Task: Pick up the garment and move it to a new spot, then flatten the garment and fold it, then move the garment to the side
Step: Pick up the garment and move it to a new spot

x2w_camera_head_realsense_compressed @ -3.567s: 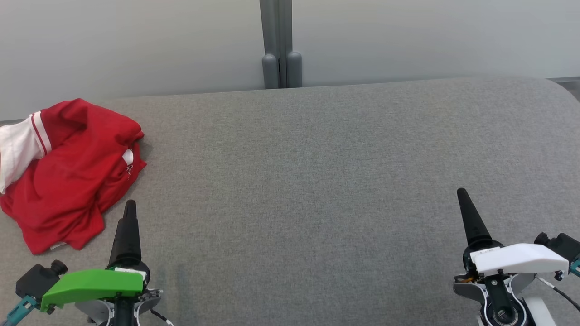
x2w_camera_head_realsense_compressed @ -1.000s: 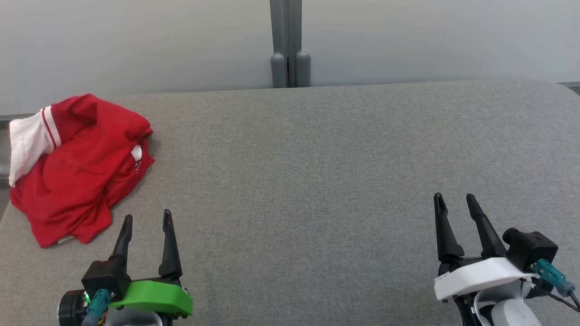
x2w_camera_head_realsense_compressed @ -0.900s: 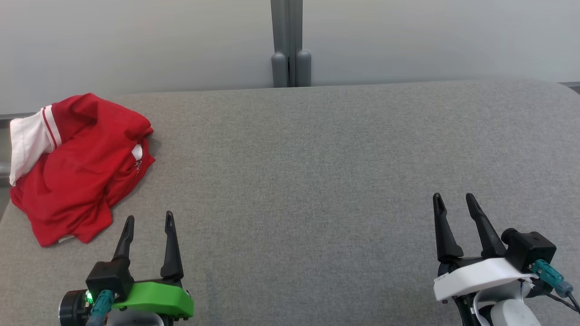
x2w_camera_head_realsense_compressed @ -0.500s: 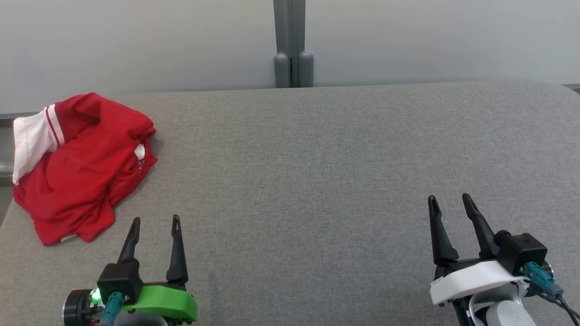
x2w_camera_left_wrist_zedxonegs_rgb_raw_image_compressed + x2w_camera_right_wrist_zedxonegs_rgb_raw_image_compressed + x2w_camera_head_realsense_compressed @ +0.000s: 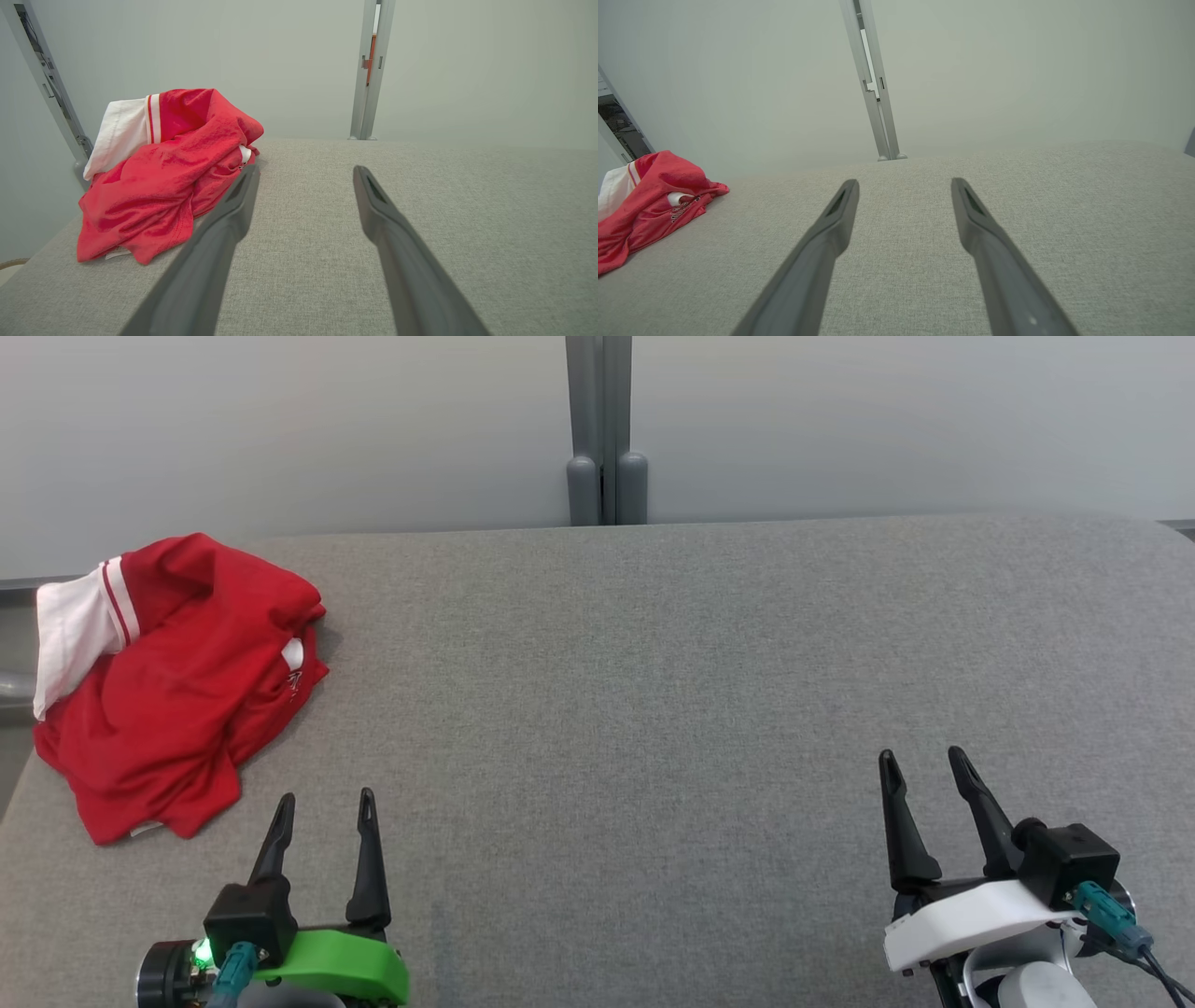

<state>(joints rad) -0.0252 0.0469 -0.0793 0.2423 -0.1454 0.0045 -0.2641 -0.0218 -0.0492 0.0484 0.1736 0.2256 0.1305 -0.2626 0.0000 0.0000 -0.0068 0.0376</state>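
Head view: the red garment point(image 5: 177, 681), with one white part edged by a red stripe, lies crumpled in a heap at the far left corner of the counter point(image 5: 653, 709). It reaches the left edge; whether it overhangs cannot be told. The left jaws stand open, holding nothing, near the front edge. Their fingers point(image 5: 369, 859) point away from the robot, tips short of the garment's near hem and to its right, not touching. The right jaws also stand open, holding nothing, at the front right, their fingers point(image 5: 901, 831) well apart from the garment. Between the two pairs and beyond them a wide stretch of flat grey woven fabric lies open, and the far right corner is rounded. The far edge runs straight below a pale wall point(image 5: 280, 429), and a grey upright post point(image 5: 605, 429) stands behind that edge at mid-width. Left wrist view: the garment sits left of the fingers, with a second grey upright point(image 5: 51, 93) beyond it. Right wrist view: the garment lies at the far left, with open counter ahead.
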